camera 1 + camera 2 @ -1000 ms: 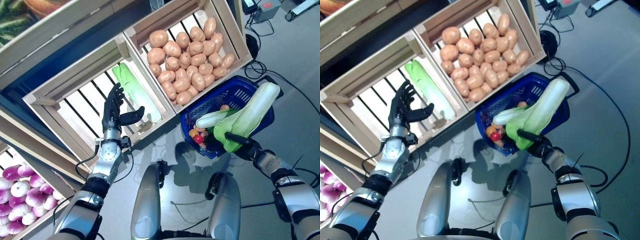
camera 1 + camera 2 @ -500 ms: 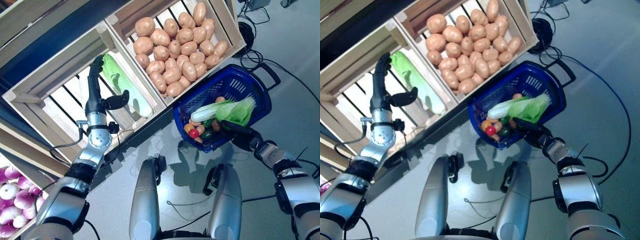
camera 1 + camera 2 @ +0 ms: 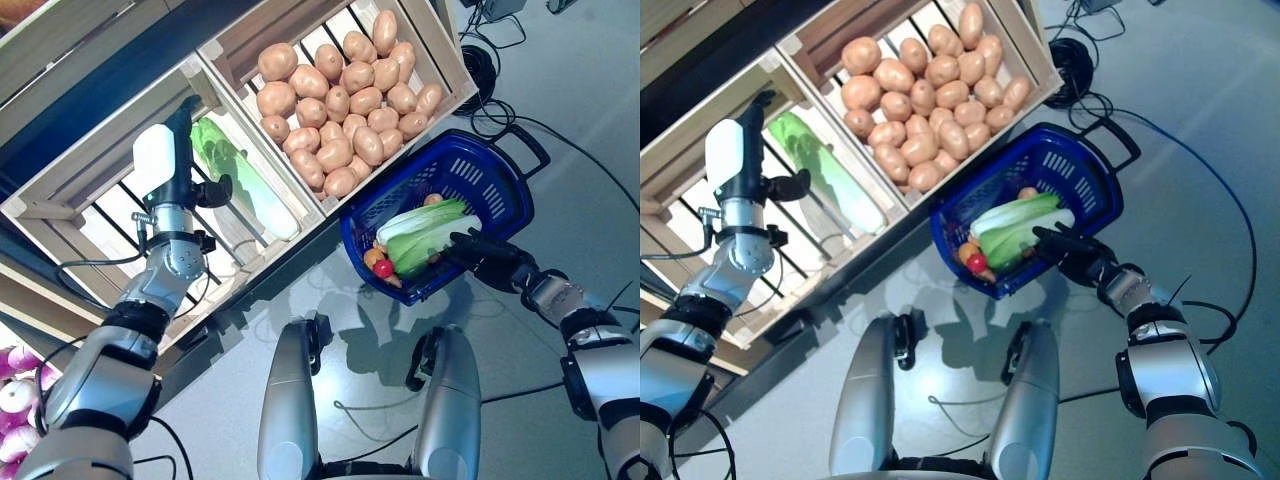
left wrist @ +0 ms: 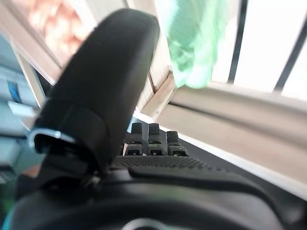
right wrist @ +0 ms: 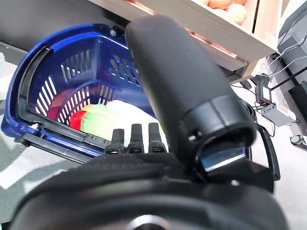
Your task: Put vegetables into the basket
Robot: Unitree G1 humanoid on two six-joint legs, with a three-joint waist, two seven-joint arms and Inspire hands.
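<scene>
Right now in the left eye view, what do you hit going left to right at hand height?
Left hand → cabbage in the crate → potatoes → cabbage in the blue basket → right hand.

A slatted wooden crate [image 3: 70, 205] stands side by side with a second wooden crate [image 3: 445, 60], the two sharing a dividing wall. Both rest tilted on a dark-fronted display stand [image 3: 100, 75] above a grey floor [image 3: 590, 150]. A lower wooden bin [image 3: 20, 325] sits at the near left of the stand, and a small grey box with a red panel [image 5: 268, 111] lies on the floor beyond the crates.
</scene>
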